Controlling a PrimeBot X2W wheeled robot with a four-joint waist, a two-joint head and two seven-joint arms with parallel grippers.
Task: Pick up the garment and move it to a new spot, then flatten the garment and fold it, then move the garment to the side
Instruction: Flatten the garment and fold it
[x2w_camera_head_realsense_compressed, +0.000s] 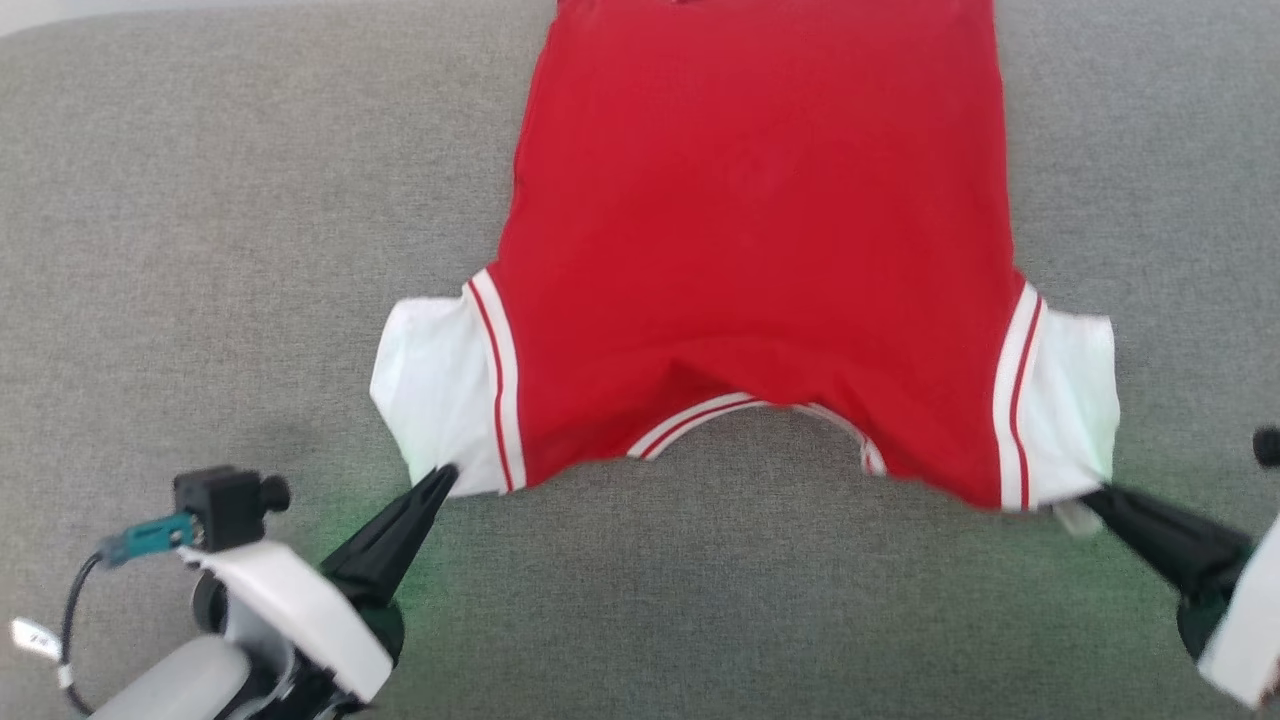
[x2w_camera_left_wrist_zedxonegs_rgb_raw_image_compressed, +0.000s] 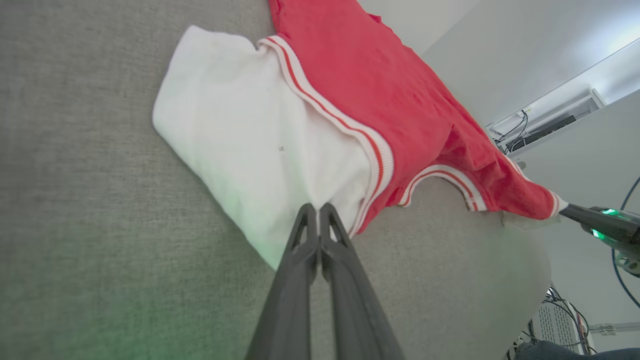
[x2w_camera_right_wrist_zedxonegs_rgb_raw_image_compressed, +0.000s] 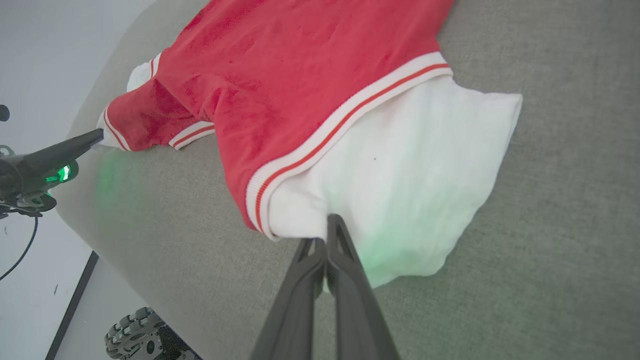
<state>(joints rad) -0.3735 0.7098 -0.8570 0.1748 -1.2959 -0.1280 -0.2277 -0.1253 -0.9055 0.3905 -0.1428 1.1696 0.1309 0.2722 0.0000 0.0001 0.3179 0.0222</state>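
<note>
Soft, even light falls on the grey surface (x2w_camera_head_realsense_compressed: 200, 250), seemingly from overhead, with only faint shadows under the garment (x2w_camera_head_realsense_compressed: 760, 200) near its neckline. Small green lamps (x2w_camera_left_wrist_zedxonegs_rgb_raw_image_compressed: 607, 212) on the left gripper (x2w_camera_head_realsense_compressed: 447, 476) and right gripper (x2w_camera_head_realsense_compressed: 1097, 496) cast a green tint on the surface and fabric beside them. The head view is slightly soft, smeared at its right edge. Both wrist views bow toward their edges; the pale wall (x2w_camera_left_wrist_zedxonegs_rgb_raw_image_compressed: 500, 50) in the left one glares

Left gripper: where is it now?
Head view, lower left: the left gripper is shut on a white sleeve of the garment, over the grey surface.
</note>
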